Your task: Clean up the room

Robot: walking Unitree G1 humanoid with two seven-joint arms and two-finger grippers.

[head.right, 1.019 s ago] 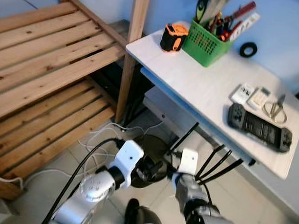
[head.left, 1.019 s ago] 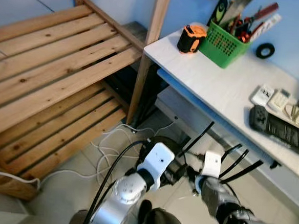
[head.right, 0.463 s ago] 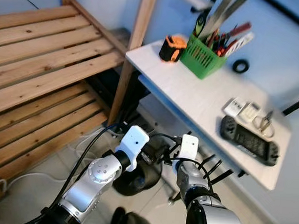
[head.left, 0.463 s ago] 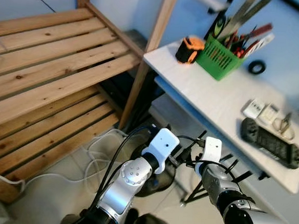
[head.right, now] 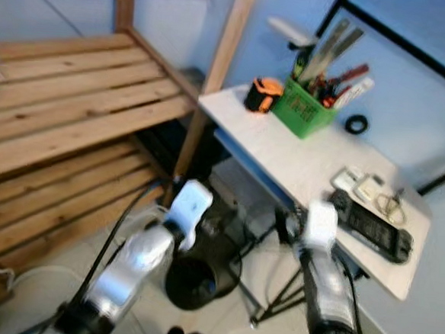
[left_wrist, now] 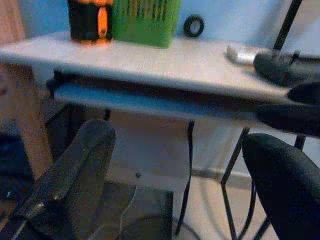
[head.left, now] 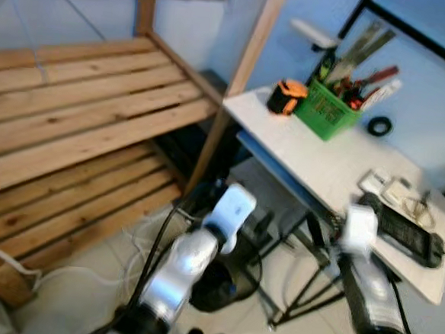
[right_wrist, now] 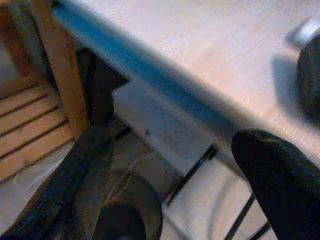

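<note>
A white table (head.left: 315, 150) carries an orange and black tape measure (head.left: 287, 95), a green basket (head.left: 329, 117) of tools, a black tape roll (head.left: 378, 126), white remotes (head.left: 393, 186) and a black game controller (head.right: 371, 227). Both silver arms reach forward toward the table's front edge. The left arm (head.left: 189, 260) is near the table's left corner. The right arm (head.left: 364, 276) is in front of the controller end. My left gripper (left_wrist: 177, 140) is open and holds nothing, facing the table edge. My right gripper (right_wrist: 172, 140) is also open and holds nothing, in front of the table's edge at about tabletop height.
A slatted wooden shelf (head.left: 81, 119) fills the left, with a wooden post (head.left: 240, 76) against the table's corner. A round black object (head.right: 195, 280) sits on the tiled floor beneath my arms. White cables (head.left: 2, 255) trail on the floor. Black metal table legs (head.left: 305, 295) stand in front.
The camera has tilted up and pulled back. Both arms have risen from near the floor object toward the table's front edge, and the right arm has swung to the right.
</note>
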